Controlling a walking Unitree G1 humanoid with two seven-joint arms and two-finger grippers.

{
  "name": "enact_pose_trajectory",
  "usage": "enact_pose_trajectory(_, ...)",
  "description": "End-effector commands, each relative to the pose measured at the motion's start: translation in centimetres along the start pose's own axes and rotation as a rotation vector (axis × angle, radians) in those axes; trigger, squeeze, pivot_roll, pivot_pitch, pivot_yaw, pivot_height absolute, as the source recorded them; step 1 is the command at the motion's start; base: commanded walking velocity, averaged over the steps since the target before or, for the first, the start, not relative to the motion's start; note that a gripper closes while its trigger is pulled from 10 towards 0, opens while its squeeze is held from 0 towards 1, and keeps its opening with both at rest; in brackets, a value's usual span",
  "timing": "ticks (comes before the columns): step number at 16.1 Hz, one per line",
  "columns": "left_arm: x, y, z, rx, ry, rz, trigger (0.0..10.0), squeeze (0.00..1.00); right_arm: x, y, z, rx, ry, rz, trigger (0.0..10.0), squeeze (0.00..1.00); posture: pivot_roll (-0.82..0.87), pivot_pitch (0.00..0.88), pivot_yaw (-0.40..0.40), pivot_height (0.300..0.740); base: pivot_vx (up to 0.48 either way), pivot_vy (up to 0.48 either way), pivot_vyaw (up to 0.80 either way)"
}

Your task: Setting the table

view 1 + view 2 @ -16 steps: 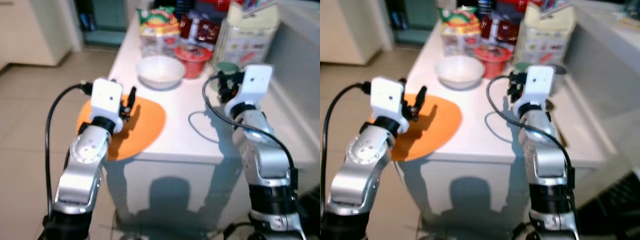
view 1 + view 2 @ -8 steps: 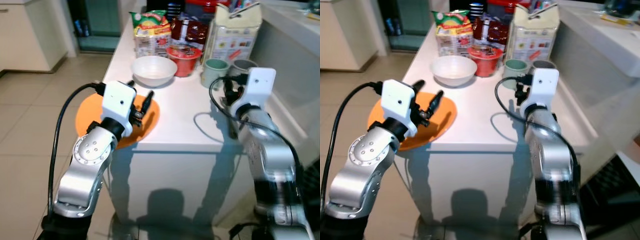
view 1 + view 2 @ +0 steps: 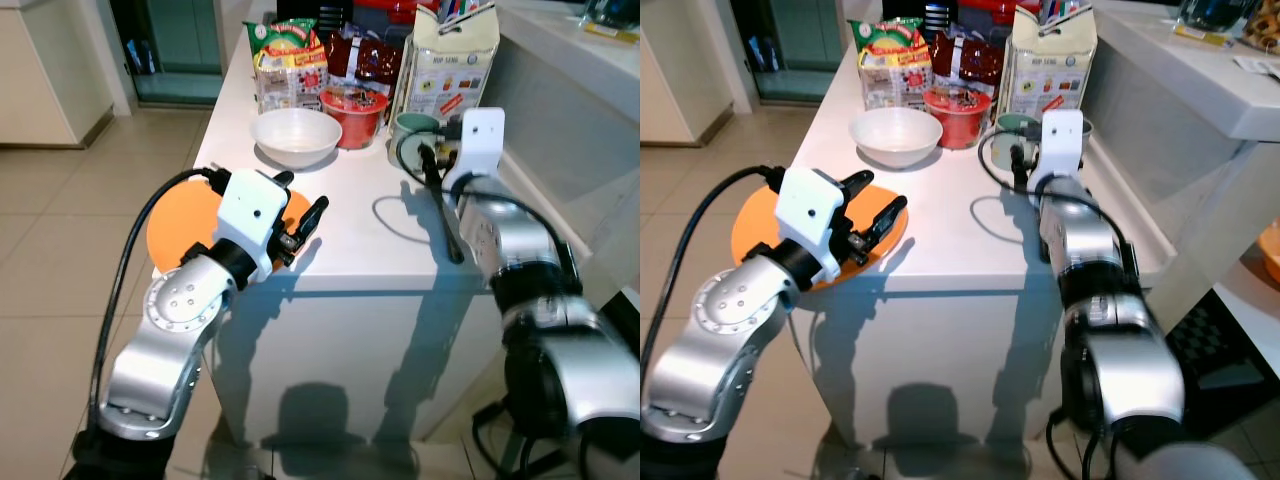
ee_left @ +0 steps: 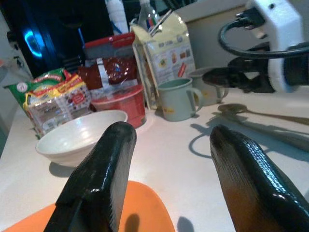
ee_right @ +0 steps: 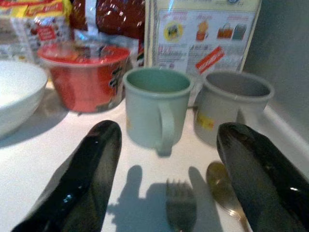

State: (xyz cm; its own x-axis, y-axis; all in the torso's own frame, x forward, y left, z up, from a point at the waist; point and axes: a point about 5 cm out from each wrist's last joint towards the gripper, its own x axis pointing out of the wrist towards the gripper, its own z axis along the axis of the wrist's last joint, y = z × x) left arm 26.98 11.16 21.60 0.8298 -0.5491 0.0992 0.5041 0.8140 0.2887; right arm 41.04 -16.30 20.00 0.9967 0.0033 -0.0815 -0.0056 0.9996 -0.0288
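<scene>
While the left gripper (image 3: 300, 226) hovers over the orange plate (image 3: 170, 225), fingers spread and empty, the right gripper (image 5: 164, 169) faces the green mug (image 5: 155, 106), likewise parted.

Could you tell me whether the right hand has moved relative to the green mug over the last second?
Yes. The right hand has moved forward over the table toward the green mug, and now sits open just short of it.

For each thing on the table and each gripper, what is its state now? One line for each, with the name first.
left gripper: open, empty, above the orange plate
right gripper: open, empty, pointing at the green mug
orange plate: flat, overhanging the table edge
white bowl: upright, looks empty
green mug: upright
grey mug: upright
red noodle cup: upright, lid on
fork: lying flat
spoon: lying flat beside the fork
</scene>
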Motion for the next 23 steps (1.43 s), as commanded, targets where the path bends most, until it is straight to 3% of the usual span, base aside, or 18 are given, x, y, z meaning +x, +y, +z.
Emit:
enact_pose_trajectory(1,-0.2,-0.1,0.4,0.004,-0.002,-0.02,10.0,0.0,0.3,-0.8,0.5,-0.022,-0.016,-0.035,10.0,1.0,0.1,0.028,-0.047,0.74,0.0,0.0,0.0)
enact_pose_trajectory(3,-0.4,0.0,0.6,0.008,0.004,-0.017,10.0,0.0,0.5,-1.2,0.9,-0.03,-0.025,-0.046,10.0,1.0,0.11,0.044,-0.051,0.74,0.0,0.0,0.0)
enact_pose_trajectory(4,-0.9,0.0,0.8,0.011,0.01,-0.011,10.0,0.0,0.6,-1.6,1.2,-0.036,-0.031,-0.055,10.0,0.24,0.12,0.068,-0.055,0.74,0.0,0.0,0.0)
enact_pose_trajectory(5,-1.0,0.0,0.9,0.011,0.012,-0.01,10.0,0.0,0.6,-1.7,1.2,-0.037,-0.031,-0.058,10.0,0.24,0.12,0.073,-0.055,0.74,0.0,0.0,0.0)
enact_pose_trajectory(6,-1.4,0.0,1.0,0.014,0.016,-0.01,10.0,0.0,0.6,-2.1,1.2,-0.037,-0.028,-0.063,10.0,0.0,0.13,0.095,-0.058,0.74,0.0,0.0,0.0)
enact_pose_trajectory(8,-1.5,-0.1,1.3,0.026,0.026,-0.017,10.0,0.0,0.6,-2.5,1.3,-0.036,-0.031,-0.055,10.0,0.0,0.14,0.12,-0.058,0.74,0.0,0.0,0.0)
enact_pose_trajectory(9,-1.8,-0.1,2.0,0.049,0.025,-0.023,10.0,0.0,0.6,-2.5,1.6,0.008,-0.048,-0.021,10.0,0.0,0.14,0.149,-0.057,0.74,0.0,0.0,0.0)
enact_pose_trajectory(15,-2.6,0.5,5.0,0.091,-0.014,-0.012,10.0,0.0,0.7,-1.7,2.4,0.039,-0.104,0.124,10.0,0.0,0.17,0.227,-0.067,0.74,0.0,0.0,0.0)
enact_pose_trajectory(23,-3.7,0.5,6.1,0.1,0.019,-0.007,10.0,0.0,0.8,-1.3,3.6,0.012,-0.159,0.126,10.0,0.0,0.22,0.255,-0.078,0.74,0.0,0.0,0.0)
